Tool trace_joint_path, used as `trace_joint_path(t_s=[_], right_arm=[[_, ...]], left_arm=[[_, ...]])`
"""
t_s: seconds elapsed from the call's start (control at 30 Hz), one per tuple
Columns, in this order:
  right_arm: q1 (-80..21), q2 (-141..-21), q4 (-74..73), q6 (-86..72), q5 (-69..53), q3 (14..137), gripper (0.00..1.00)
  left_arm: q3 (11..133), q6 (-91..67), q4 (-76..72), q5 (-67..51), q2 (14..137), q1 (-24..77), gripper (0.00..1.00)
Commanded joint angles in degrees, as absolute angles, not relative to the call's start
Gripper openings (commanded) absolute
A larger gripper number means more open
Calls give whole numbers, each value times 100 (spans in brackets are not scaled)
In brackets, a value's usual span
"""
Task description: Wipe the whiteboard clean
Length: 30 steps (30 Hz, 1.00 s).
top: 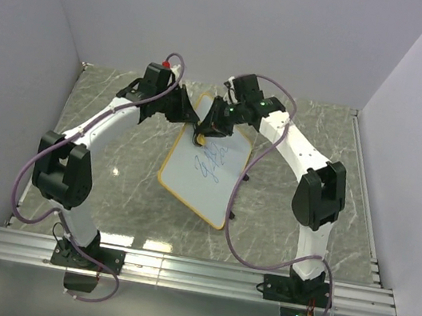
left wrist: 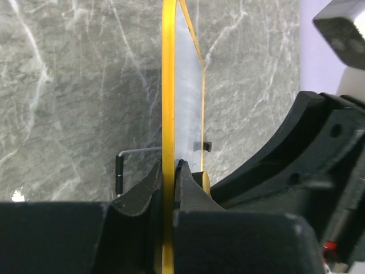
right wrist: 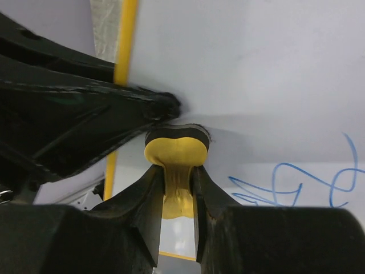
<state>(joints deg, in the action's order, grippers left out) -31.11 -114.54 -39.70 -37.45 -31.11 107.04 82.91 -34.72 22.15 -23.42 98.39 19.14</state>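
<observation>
The whiteboard (top: pixel 204 175), white with a thin orange-yellow frame, lies tilted across the middle of the table with blue scribbles (top: pixel 212 162) on it. My left gripper (top: pixel 187 113) is shut on the board's far-left frame edge (left wrist: pixel 167 114), which runs straight between its jaws (left wrist: pixel 169 188). My right gripper (top: pixel 204 128) is shut on the narrow waist of a yellow-and-black bone-shaped eraser (right wrist: pixel 175 153). The eraser's black pad presses on the white surface, left of the blue scribbles (right wrist: pixel 296 185).
A grey marble-patterned tabletop (top: pixel 120 167) surrounds the board, with white walls on three sides. A bent metal wire stand with black ends is behind the board. An aluminium rail (top: pixel 192 272) runs along the near edge by the arm bases.
</observation>
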Motion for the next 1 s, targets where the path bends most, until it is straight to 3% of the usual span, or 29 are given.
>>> trace_joint_path(t_s=[0.0, 0.4, 0.53, 0.7, 0.97], right_arm=[[-3076, -11364, -3736, -3674, -3199, 10311, 0], [-2760, -10741, -3261, -3348, -2295, 7570, 0], [-2610, -10486, -3305, -3287, -1978, 7190, 0], [-2601, -10564, -3392, -3269, -2047, 7505, 0], [-2602, -11064, -3585, -3436, -2408, 9507, 0]], left_arm=[[8296, -2971, 2944, -1811, 9879, 2153, 0], [8859, -2839, 3278, -1740, 10046, 2171, 0], [8965, -2821, 3322, -1784, 10134, 2171, 0], [8991, -2804, 3331, -1758, 10169, 2215, 0], [9228, -2637, 3559, -1529, 10327, 2487, 0]])
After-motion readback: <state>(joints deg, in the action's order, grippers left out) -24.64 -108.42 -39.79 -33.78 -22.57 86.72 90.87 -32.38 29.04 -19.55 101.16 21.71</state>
